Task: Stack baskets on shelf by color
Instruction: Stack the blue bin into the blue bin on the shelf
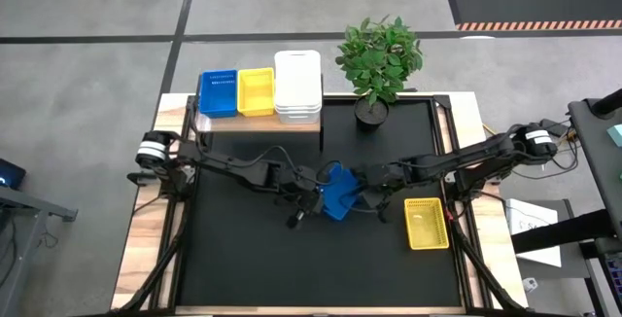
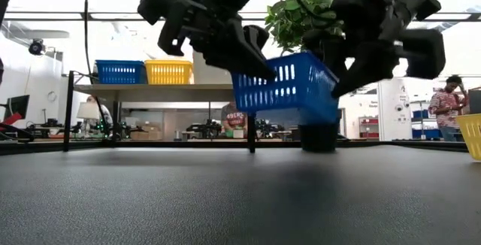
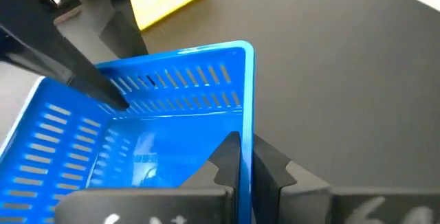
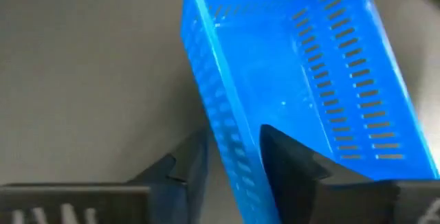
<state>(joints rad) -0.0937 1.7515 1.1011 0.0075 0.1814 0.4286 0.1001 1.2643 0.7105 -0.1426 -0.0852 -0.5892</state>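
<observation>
I am looking into a robotics lab or workshop hall. Grey concrete floor [image 1: 87, 93] with dark lane lines is surrounding my desk [image 1: 146, 249], and a hazard-striped mat [image 1: 530, 4] is lying beyond it. Benches loaded with equipment [image 2: 203, 130] are lining the bright room behind. A person [image 2: 449, 102] is standing far off by storage racks. A potted plant [image 1: 379, 59] is sitting on the desk.

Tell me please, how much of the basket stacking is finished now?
On the shelf stand a blue stack, a yellow one and a white one. A blue basket hangs mid-air between the left gripper, shut on its wall, and the right gripper, whose fingers straddle the opposite wall. One yellow basket waits on the table.
</observation>
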